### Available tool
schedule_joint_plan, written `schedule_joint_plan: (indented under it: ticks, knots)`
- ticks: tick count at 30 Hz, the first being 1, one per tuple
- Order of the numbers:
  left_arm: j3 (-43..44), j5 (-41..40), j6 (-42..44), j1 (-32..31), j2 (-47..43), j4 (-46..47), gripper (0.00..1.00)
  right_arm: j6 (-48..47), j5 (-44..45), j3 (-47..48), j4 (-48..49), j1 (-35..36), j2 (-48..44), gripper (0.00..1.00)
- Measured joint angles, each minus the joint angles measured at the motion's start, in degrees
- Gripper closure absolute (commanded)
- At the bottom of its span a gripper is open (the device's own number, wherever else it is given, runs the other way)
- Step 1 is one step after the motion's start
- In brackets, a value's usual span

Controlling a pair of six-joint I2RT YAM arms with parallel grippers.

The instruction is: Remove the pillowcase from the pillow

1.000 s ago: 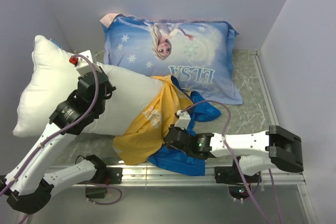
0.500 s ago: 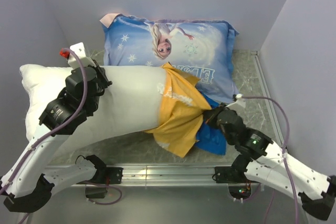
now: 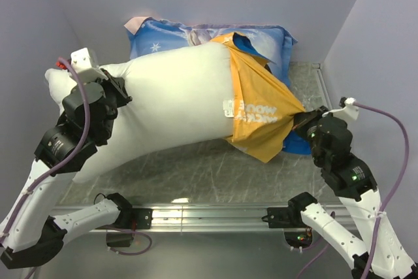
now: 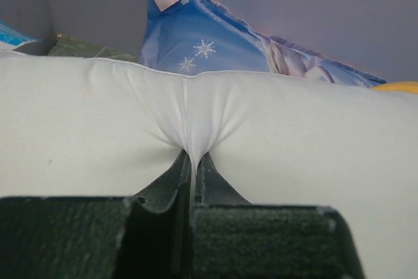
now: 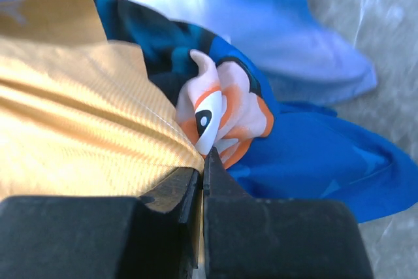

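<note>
The white pillow is held up off the table, stretched between the two arms. The yellow-orange pillowcase with white lettering covers only its right end, its blue side showing at the edges. My left gripper is shut on a pinch of the pillow's white fabric. My right gripper is shut on the pillowcase's edge, where the yellow cloth meets the blue Mickey print.
The light blue Elsa pillow lies at the back against the wall, mostly behind the lifted pillow; it shows in the left wrist view too. Grey walls close in on the left, right and back. The marble tabletop lies below.
Both arms have lifted and pulled apart. The right gripper dragged the pillowcase right, from the pillow's middle to its right end; the pillow rose and now hides most of the Elsa pillow.
</note>
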Motion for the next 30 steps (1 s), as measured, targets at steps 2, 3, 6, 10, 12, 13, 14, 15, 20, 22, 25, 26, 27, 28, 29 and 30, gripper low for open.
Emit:
schedule_joint_plan:
  ticks: [2, 3, 6, 10, 12, 13, 14, 15, 20, 22, 25, 26, 27, 28, 29, 30]
  knots:
    - [0.4, 0.4, 0.0, 0.0, -0.5, 0.0, 1.00, -1.3, -0.1, 3.4, -0.5, -1.3, 1.0, 1.00]
    - [0.5, 0.6, 0.0, 0.0, -0.8, 0.0, 0.99, -1.8, -0.3, 4.9, -0.6, -1.8, 1.4, 1.00]
    - [0.5, 1.0, 0.0, 0.0, -1.6, -0.1, 0.99, -3.0, -1.0, 7.9, -1.7, -2.8, 2.3, 1.00]
    - [0.5, 1.1, -0.1, 0.0, -2.0, -0.1, 0.99, -4.2, -1.2, 9.9, -3.2, -3.8, 3.3, 1.00]
    - [0.3, 1.2, -0.1, 0.0, -2.2, -0.1, 0.99, -4.9, -1.2, 10.8, -4.3, -4.7, 3.9, 1.00]
    - [0.1, 1.2, -0.1, 0.0, -2.4, -0.1, 1.00, -5.2, -1.1, 11.5, -5.0, -5.3, 4.3, 1.00]
    - [0.0, 1.2, -0.1, 0.0, -2.5, -0.1, 0.99, -5.7, -1.1, 12.3, -5.5, -5.9, 4.7, 1.00]
    - [-0.2, 1.3, -0.2, 0.0, -2.6, -0.1, 0.99, -6.1, -1.0, 13.3, -6.1, -6.6, 5.0, 1.00]
    - [-1.4, 1.6, -0.7, 0.0, -3.9, -0.2, 0.99, -8.3, -0.6, 21.1, -8.2, -11.0, 9.0, 1.00]
    - [-2.1, 1.7, -0.9, 0.0, -4.8, -0.3, 0.99, -9.2, -0.3, 23.8, -8.4, -13.0, 10.4, 1.00]
    - [-2.1, 1.6, -0.9, 0.0, -5.7, -0.6, 0.99, -10.5, -0.3, 27.1, -9.0, -17.4, 12.3, 1.00]
    - [-2.1, 1.5, -0.9, 0.0, -6.1, -0.6, 1.00, -10.7, -0.1, 28.0, -9.1, -18.8, 12.9, 1.00]
    - [-2.1, 1.3, -0.9, 0.0, -6.4, -0.7, 1.00, -11.0, 0.1, 29.0, -9.1, -20.0, 13.5, 1.00]
    - [-2.1, 1.1, -0.9, 0.0, -6.7, -0.9, 0.99, -11.3, 0.2, 30.0, -9.4, -21.0, 14.0, 1.00]
    - [-2.2, 1.0, -0.8, 0.0, -6.9, -1.0, 0.99, -11.5, 0.3, 30.9, -9.6, -21.7, 14.5, 1.00]
    - [-2.5, 1.1, -0.9, 0.1, -7.2, -1.1, 0.99, -11.7, 0.3, 31.9, -10.0, -22.2, 14.8, 1.00]
